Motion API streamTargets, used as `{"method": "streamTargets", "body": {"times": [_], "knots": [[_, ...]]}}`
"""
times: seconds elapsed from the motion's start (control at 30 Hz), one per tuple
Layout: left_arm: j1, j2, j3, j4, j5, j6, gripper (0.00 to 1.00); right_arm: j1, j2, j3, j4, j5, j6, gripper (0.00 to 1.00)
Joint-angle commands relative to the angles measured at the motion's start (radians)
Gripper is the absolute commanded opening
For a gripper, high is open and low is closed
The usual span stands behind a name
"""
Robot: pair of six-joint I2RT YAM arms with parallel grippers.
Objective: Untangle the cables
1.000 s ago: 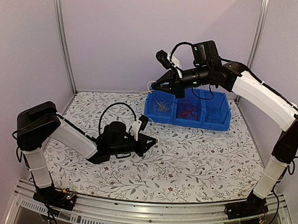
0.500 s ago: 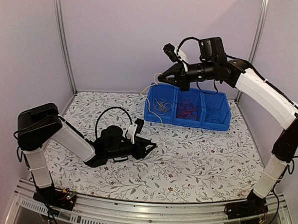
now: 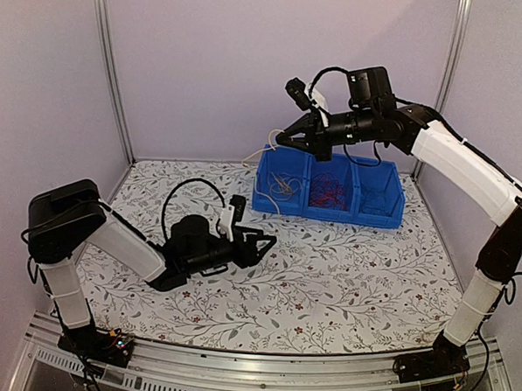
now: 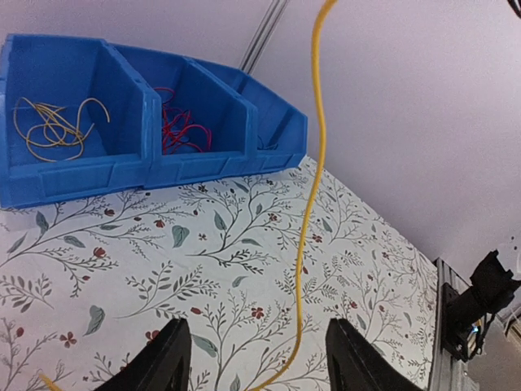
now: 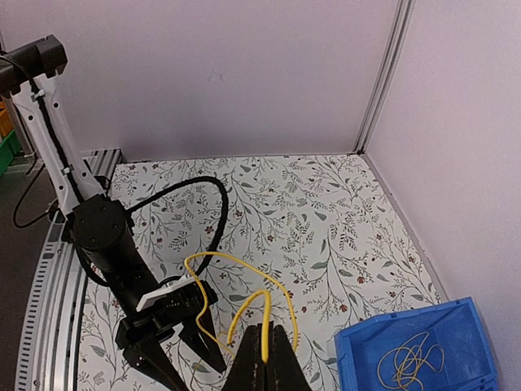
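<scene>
Right wrist: right gripper (image 5: 266,352) pinches yellow cable (image 5: 244,265); left gripper (image 4: 259,358) spread, cable hanging just past its fingertips (image 4: 167,362). Risk: tail snags there, misses blue bin (image 3: 330,214)

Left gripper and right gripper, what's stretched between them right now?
The yellow cable: the right wrist view shows it looping from the shut right gripper down near the left gripper, just past its open jaws.

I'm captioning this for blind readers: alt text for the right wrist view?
The right claw, shut, pinches a yellow cable that loops across to the open left claw above a floral table. A blue bin holding more yellow cables sits at lower right.
</scene>
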Motion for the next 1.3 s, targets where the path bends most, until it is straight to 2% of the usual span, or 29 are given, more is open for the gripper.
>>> {"method": "streamTargets", "body": {"times": [0.0,0.13,0.17,0.2,0.3,0.33,0.43,0.73,0.83,0.93,1.03,1.27], "knots": [[0.002,0.046,0.066,0.060,0.045,0.018,0.57,0.001,0.012,-0.005,0.019,-0.034,0.024,0.00],[0.004,0.100,0.136,0.064,0.076,0.008,0.57,0.001,0.012,-0.010,0.017,-0.046,0.036,0.00],[0.006,0.112,0.153,0.063,0.091,0.008,0.53,0.001,0.012,-0.011,0.018,-0.047,0.037,0.00],[0.008,0.126,0.169,0.054,0.095,0.004,0.47,0.001,0.009,-0.012,0.017,-0.045,0.037,0.00],[0.023,0.152,0.182,0.061,0.103,-0.031,0.08,0.001,0.004,-0.010,0.017,-0.030,0.035,0.00],[0.029,0.156,0.167,0.082,0.095,-0.053,0.00,0.000,-0.001,-0.004,0.017,-0.019,0.033,0.00],[0.050,0.179,0.095,0.192,0.086,-0.131,0.00,-0.017,-0.008,0.041,0.010,0.018,0.019,0.00],[0.141,0.319,-0.113,0.401,0.077,-0.434,0.00,-0.194,-0.006,0.282,0.064,0.047,0.082,0.00],[0.156,0.324,-0.130,0.429,0.072,-0.459,0.00,-0.223,0.008,0.288,0.083,0.049,0.094,0.00],[0.162,0.289,-0.118,0.444,0.094,-0.437,0.00,-0.224,0.020,0.208,0.124,0.037,0.093,0.00],[0.168,0.224,-0.066,0.407,0.133,-0.376,0.00,-0.225,0.053,0.159,0.151,0.020,0.100,0.00],[0.200,0.098,0.215,0.051,0.134,-0.225,0.00,-0.225,0.208,0.156,0.192,0.053,0.103,0.00]]}}
